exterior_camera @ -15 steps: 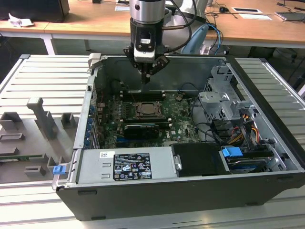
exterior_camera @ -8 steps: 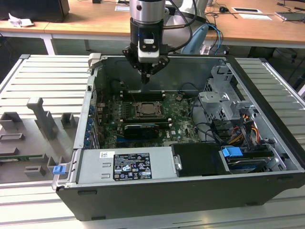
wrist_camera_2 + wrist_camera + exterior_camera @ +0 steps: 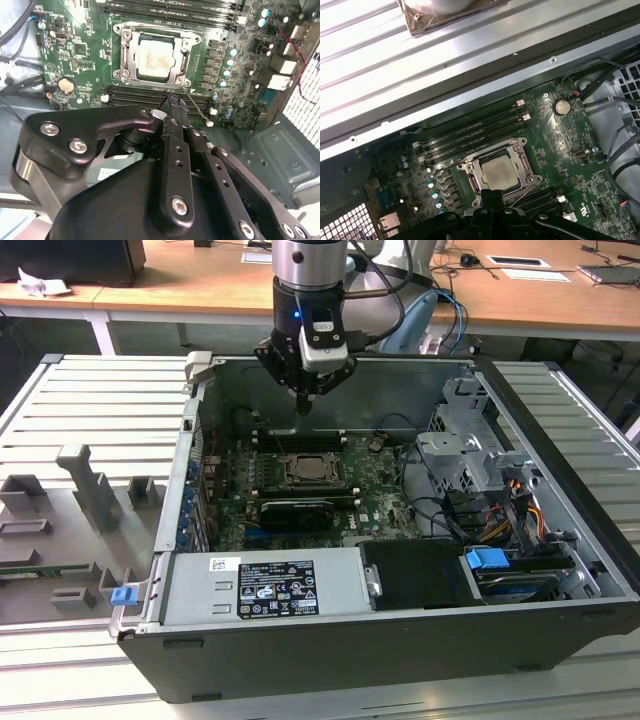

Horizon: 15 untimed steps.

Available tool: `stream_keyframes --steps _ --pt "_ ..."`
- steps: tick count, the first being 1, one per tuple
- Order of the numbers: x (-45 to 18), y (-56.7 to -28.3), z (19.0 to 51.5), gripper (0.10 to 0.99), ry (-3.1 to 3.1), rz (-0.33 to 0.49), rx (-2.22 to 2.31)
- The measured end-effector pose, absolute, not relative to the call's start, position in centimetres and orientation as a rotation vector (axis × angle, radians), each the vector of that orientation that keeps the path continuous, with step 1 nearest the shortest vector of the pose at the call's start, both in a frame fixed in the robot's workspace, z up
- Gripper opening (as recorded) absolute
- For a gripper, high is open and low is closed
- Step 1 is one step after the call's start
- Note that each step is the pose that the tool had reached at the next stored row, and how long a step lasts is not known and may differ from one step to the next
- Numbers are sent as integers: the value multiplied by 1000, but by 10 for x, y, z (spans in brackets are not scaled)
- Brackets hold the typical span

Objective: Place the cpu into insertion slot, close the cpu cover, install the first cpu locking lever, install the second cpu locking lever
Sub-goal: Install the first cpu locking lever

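Exterior view, starting at its left: a grey fixture block point(image 3: 90, 490) sits on the ribbed table point(image 3: 100, 400) beside an open computer case point(image 3: 400, 640). A labelled power supply point(image 3: 270, 585) lies along the case's near edge.

At the middle of the green motherboard point(image 3: 380, 490) is the insertion slot point(image 3: 292, 480). The gripper point(image 3: 303, 408) hangs above the board, just behind the slot and clear of it. Towards the exterior view's right stands a metal drive cage point(image 3: 470, 455).

In both wrist views the 2 fingers meet at their tips with nothing between them, so the gripper point(image 3: 175, 102) is closed and empty, near one edge of the socket but not touching it.

The cpu point(image 3: 154, 59) lies flat inside the slot, its pale top showing through the window of the cpu cover point(image 3: 132, 60), which looks to be folded down over it.

By that reading, steps 1 and 2 are done.

A thin rod point(image 3: 196, 107) runs out from one socket corner across the memory slots point(image 3: 130, 95). It may be an unlatched locking lever, though I cannot tell for sure, nor whether either of the 2 levers is hooked home.
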<state>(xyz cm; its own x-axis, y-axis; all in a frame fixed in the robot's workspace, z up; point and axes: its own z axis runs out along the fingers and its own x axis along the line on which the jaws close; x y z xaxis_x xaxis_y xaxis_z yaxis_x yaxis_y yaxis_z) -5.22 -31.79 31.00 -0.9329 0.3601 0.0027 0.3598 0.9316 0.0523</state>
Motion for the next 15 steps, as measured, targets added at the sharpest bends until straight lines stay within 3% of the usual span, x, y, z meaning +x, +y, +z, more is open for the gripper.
stream_keyframes --steps 15 --pt "-52 -318 310 106 3134 82 193"
